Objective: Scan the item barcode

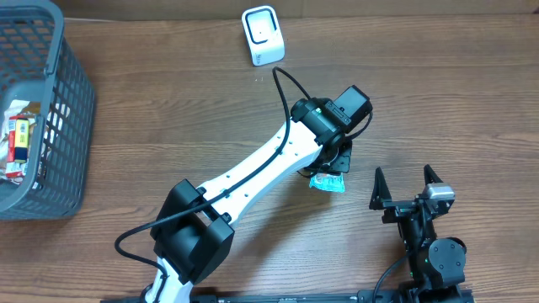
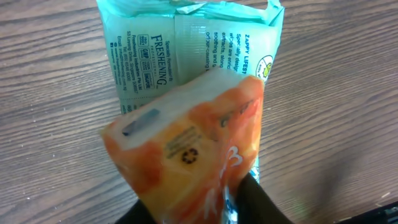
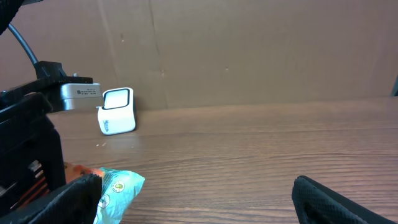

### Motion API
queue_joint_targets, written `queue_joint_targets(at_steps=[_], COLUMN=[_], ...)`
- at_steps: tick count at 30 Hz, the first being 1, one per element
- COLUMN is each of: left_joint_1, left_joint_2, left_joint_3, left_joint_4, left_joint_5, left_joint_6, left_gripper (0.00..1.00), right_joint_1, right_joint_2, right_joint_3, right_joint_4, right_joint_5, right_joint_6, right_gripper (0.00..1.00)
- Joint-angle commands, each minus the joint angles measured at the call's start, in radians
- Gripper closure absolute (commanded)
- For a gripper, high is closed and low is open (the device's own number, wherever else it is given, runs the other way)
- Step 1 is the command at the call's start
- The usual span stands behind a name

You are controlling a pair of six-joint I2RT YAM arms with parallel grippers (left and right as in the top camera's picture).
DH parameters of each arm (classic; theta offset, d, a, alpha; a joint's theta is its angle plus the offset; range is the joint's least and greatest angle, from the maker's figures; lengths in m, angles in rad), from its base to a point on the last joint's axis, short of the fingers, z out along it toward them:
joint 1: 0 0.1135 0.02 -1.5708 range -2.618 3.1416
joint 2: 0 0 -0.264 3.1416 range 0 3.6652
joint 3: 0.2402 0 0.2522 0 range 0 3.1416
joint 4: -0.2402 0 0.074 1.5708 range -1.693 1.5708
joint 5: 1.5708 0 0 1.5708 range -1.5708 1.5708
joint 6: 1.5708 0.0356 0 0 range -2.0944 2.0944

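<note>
— Is the left gripper gripping anything?
— It is clamping the near end of the orange packet, whose long axis is running out away from the jaws, over the teal packet held up along with it.
— And the right gripper?
— Gaping wide just beside, holding nothing.
— The scanner?
— Standing well apart, farther up the table and leftward.
</note>
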State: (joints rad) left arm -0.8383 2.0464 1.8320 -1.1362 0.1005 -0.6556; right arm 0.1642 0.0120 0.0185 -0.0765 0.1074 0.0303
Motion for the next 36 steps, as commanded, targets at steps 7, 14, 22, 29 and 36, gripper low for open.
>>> queue_joint_targets(at_steps=[7,14,22,29,36], left_joint_1=[0.017,0.028,0.028,0.028,0.029], left_joint_2=[0.000,-0.001,0.002,0.007,0.008], left_joint_3=[0.069,0.187,0.170,0.018,-0.180], left_joint_4=[-0.055,-0.204,-0.367,-0.346,-0.210], left_joint_5=[-0.023,-0.164,-0.426,-0.486,-0.563], left_joint_6=[0.006,0.006,-0.003,-0.057,-0.084], left_gripper=[0.96,0.96,0.96,0.96,0.96], right_joint_1=[-0.003,-0.003,-0.003,-0.003,-0.003], right_joint_2=[-0.009,-0.009,-0.009,-0.009,-0.009], right_joint_3=[-0.011,-0.011,-0.011,-0.011,-0.011], right_joint_4=[0.003,0.003,0.003,0.003,0.003], right_joint_5=[-0.005,-0.005,-0.005,-0.005,-0.005], right_joint_6=[-0.002,-0.002,-0.002,-0.002,-0.002], right_gripper=[0.00,0.00,0.00,0.00,0.00])
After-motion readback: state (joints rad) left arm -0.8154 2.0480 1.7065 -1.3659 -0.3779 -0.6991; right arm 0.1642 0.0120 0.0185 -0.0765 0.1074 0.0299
